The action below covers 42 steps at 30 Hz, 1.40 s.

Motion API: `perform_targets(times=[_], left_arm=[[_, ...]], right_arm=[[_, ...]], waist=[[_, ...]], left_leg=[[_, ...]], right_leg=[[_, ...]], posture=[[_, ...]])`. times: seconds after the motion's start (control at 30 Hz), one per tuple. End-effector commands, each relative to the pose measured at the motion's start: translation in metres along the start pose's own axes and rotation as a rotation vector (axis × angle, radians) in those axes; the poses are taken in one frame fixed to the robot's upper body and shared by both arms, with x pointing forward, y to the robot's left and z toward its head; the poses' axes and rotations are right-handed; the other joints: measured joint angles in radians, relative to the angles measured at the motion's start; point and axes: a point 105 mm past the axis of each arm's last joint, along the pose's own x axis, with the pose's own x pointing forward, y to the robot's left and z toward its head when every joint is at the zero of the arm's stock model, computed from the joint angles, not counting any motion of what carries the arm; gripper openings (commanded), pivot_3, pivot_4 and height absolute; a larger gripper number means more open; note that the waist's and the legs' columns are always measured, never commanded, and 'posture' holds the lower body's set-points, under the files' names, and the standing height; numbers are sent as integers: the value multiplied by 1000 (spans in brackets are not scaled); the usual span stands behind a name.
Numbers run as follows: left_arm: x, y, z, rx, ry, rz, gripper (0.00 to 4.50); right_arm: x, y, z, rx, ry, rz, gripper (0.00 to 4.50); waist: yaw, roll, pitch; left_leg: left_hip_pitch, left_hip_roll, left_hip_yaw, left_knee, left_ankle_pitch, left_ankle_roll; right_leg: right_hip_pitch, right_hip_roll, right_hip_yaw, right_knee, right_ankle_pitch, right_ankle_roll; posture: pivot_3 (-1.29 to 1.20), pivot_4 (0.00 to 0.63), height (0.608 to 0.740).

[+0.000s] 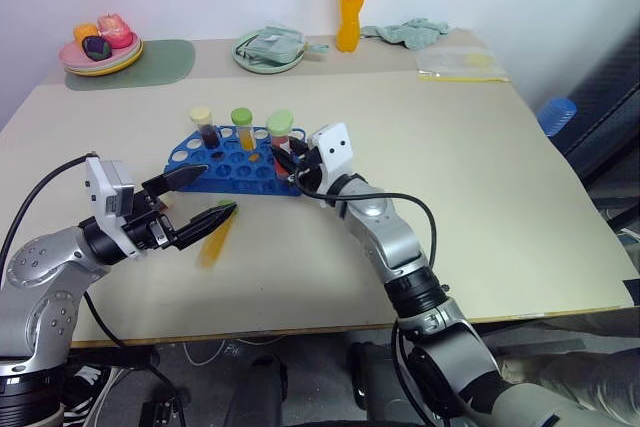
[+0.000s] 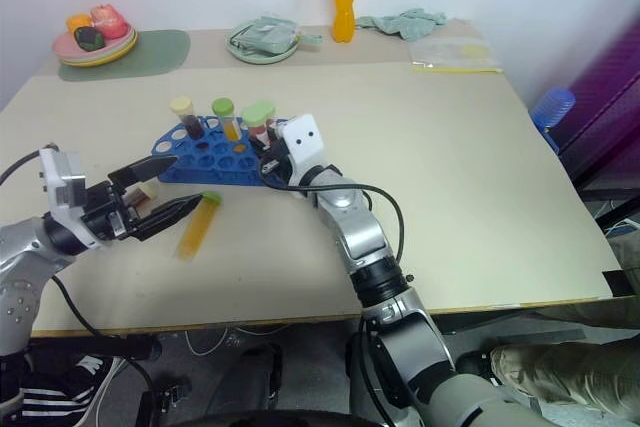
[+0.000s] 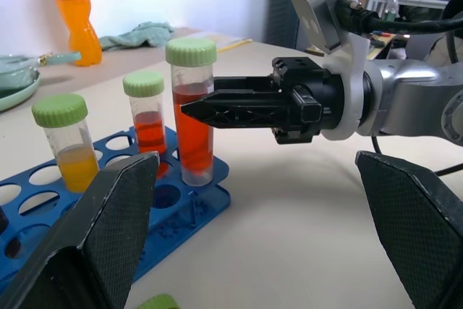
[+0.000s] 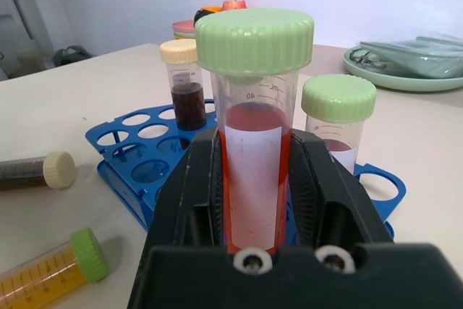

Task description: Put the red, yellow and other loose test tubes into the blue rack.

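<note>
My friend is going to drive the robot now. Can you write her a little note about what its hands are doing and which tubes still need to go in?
Right gripper: jaws shut on the red tube, which stands upright at the blue rack's near corner.
Left gripper: jaws open, holding nothing, just above the loose yellow tube.
Done: the dark tube, a yellow one and another red one stand in the rack.
Left: let go of the red tube once seated, then rack the yellow tube and the dark tube lying on the table.
</note>
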Motion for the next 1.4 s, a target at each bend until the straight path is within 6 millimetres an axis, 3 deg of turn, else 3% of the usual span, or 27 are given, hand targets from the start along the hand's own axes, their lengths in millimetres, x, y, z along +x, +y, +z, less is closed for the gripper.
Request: perform_targets(times=[0.03,0.27,0.37,0.47,0.67,0.87,0.97,1.17,1.27,1.4], left_arm=[[-1,0,8,38,-3,0,4500],[-2,1,8,38,-4,5,4500],[-1,2,7,39,-5,7,4500],[-3,3,6,37,-3,7,4500],[-8,3,0,41,46,19,4500],[-17,5,-7,8,183,125,4500],[-22,11,-8,24,243,191,4500],[-26,26,5,-73,333,336,4500],[-25,25,3,-101,426,353,4500],[-29,24,-9,-138,565,347,4500]], right_arm=[[4,1,3,-1,-14,0,1066],[5,-1,2,0,-16,8,1066],[2,5,1,12,-19,64,2204],[-2,0,1,-43,-15,47,3642],[-24,-19,-2,-120,7,47,3642],[-69,-40,-7,-174,56,121,3642],[-84,-33,-2,-139,53,221,3642],[-106,-14,43,-126,-26,496,3642],[-109,-12,57,-123,-47,579,4478],[-115,0,57,-184,-15,688,4478]], waist=[[1,0,0],[1,0,0],[1,0,0],[0,0,0],[2,0,0],[2,0,0],[2,0,0],[2,0,0],[3,-1,0],[2,0,0]], left_leg=[[0,0,0,0,0,0],[0,0,0,0,0,0],[0,0,0,0,0,0],[0,0,0,0,0,0],[0,0,0,0,0,0],[-1,0,0,0,0,0],[-1,0,0,0,0,0],[0,0,0,1,0,0],[0,0,0,1,0,0],[0,0,0,1,0,0]], right_leg=[[0,0,0,0,0,0],[0,0,0,0,0,0],[0,0,0,0,0,0],[0,0,0,0,0,0],[0,0,0,0,0,0],[0,0,0,0,0,0],[0,0,0,0,0,1],[0,0,0,0,-2,3],[1,0,0,0,-2,4],[1,0,0,0,-1,1]], posture=[[0,150,740],[0,150,740],[0,150,740],[0,150,740],[0,150,740],[0,150,740],[0,150,740],[0,150,740],[0,150,740],[0,150,740]])
